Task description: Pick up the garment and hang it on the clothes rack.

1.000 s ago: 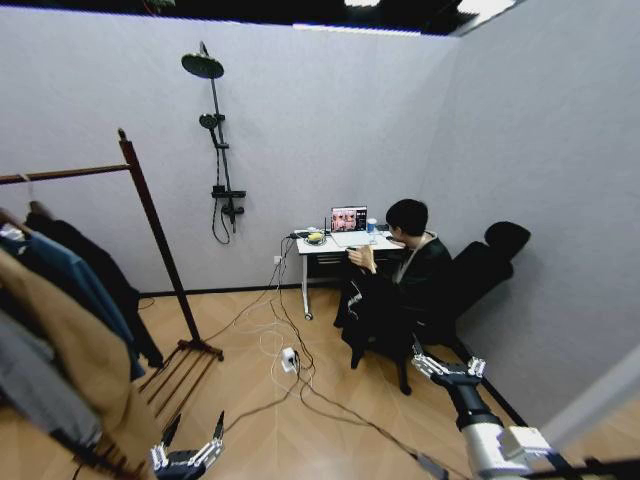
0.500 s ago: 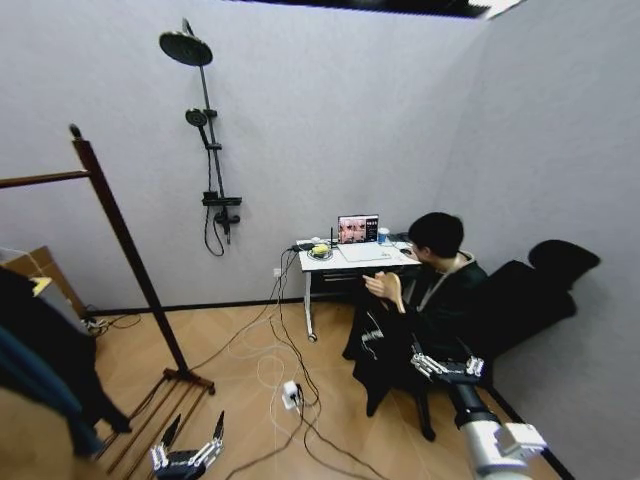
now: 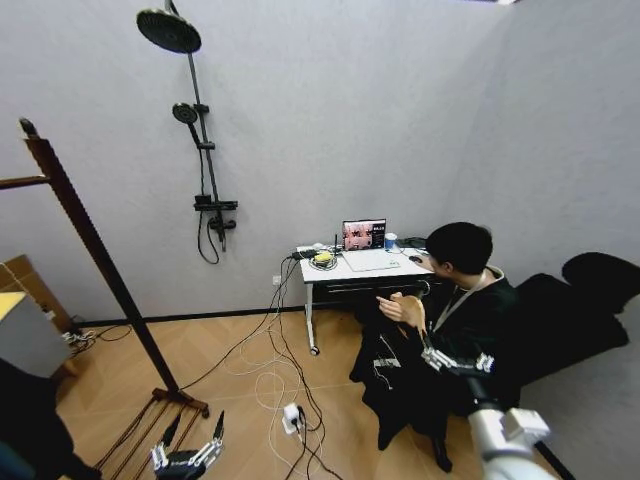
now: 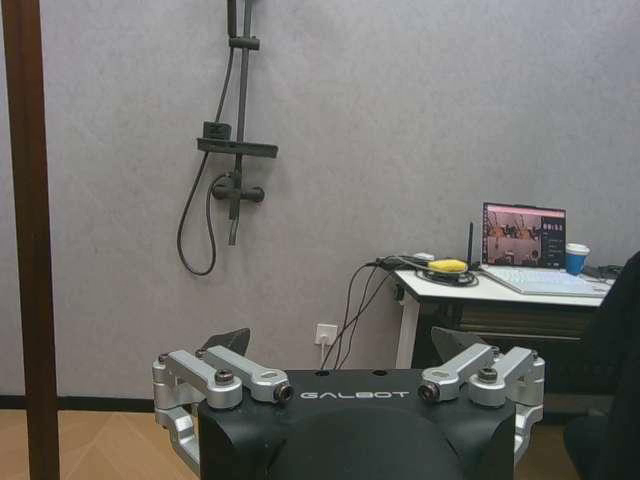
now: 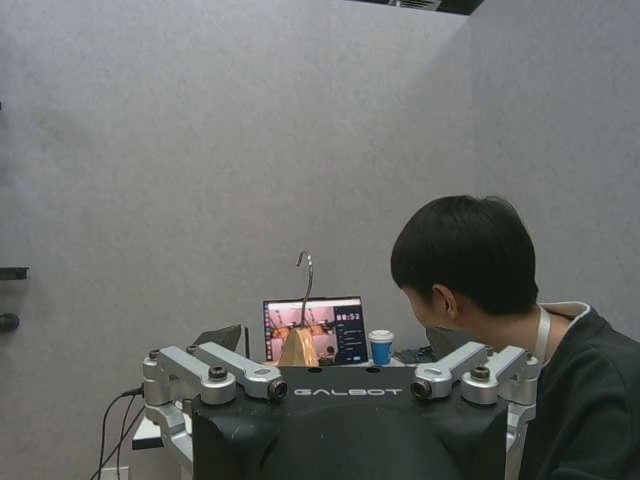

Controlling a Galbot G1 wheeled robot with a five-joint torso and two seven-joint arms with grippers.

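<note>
Two end effectors in view. Right end effector (image 3: 455,360): fingers spread apart, extended toward the garment (image 3: 400,385), a black top on a pale wooden hanger (image 3: 412,312) held up by a seated person's hand (image 3: 398,306) in front of the white table (image 3: 355,268); the hanger's metal hook (image 5: 304,272) rises between the fingers in the right wrist view. Left end effector (image 3: 188,456): low, fingers apart, idle. Clothes rack (image 3: 95,245): at left. Against half a second ago, the head camera has moved forward; rack post sits nearer the edge, person further right.
</note>
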